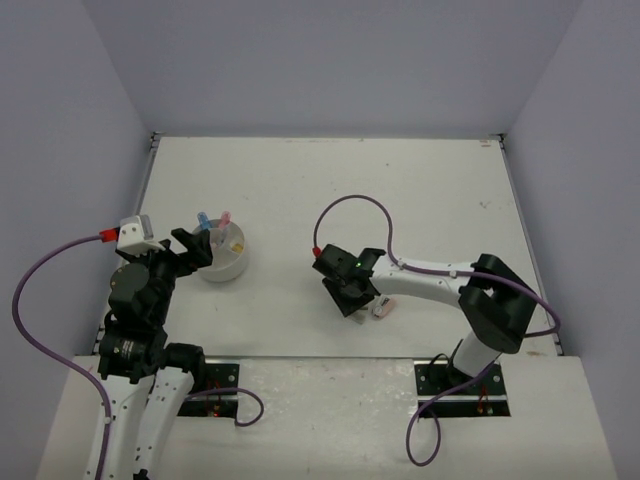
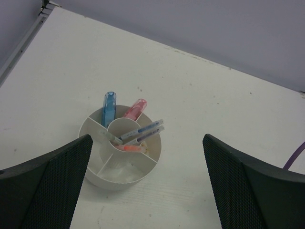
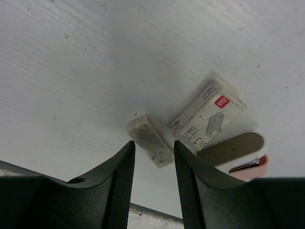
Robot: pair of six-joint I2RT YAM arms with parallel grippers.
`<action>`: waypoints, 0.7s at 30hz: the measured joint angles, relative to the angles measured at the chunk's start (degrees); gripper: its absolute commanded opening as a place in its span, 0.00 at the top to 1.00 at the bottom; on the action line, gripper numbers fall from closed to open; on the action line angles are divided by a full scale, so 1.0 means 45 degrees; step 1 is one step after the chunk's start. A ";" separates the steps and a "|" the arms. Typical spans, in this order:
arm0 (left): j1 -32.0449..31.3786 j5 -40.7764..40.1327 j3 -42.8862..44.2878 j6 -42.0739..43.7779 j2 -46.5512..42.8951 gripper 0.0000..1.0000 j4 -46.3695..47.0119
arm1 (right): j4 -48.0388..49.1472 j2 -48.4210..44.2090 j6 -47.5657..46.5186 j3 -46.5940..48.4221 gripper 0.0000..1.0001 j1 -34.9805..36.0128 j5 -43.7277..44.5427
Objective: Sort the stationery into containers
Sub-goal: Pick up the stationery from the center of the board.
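The round white holder (image 1: 226, 270) stands at the left and also shows in the left wrist view (image 2: 112, 181). It holds a blue marker (image 2: 109, 108), a pink marker (image 2: 135, 109), two grey-blue pens (image 2: 145, 131) and an orange pen (image 2: 127, 148). My left gripper (image 1: 200, 245) is wide open and empty just left of the holder (image 2: 147, 139), raised well above the table. My right gripper (image 1: 350, 288) hovers low over the table, jaws partly open. A speckled white eraser block (image 3: 150, 140) lies on the table just ahead of its fingertips (image 3: 153, 147), not gripped.
A white staples box (image 3: 209, 117) lies right of the eraser, touching or nearly touching it. A pink and white stapler-like item (image 3: 233, 152) lies beside the box. These show as a small cluster (image 1: 382, 306) near the table's front edge. A purple cable (image 1: 360, 205) loops above the right arm.
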 measured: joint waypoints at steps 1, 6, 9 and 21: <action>0.0000 0.0003 0.0000 0.0003 0.0000 0.00 0.0000 | 0.0003 0.0013 -0.0003 -0.0003 0.58 0.0088 -0.0045; 0.0000 0.0003 0.0000 -0.0002 0.0000 0.00 0.0000 | 0.0038 0.0240 -0.0021 0.0001 0.56 0.0342 -0.0235; -0.0009 0.0001 0.0000 0.0001 0.0000 0.00 0.0000 | 0.0103 0.0770 -0.0039 0.0018 0.58 0.0342 -0.0222; -0.0166 0.0041 0.0000 0.0003 0.0015 0.00 0.0000 | -0.0197 0.1501 -0.0182 0.0734 0.97 0.0621 0.0000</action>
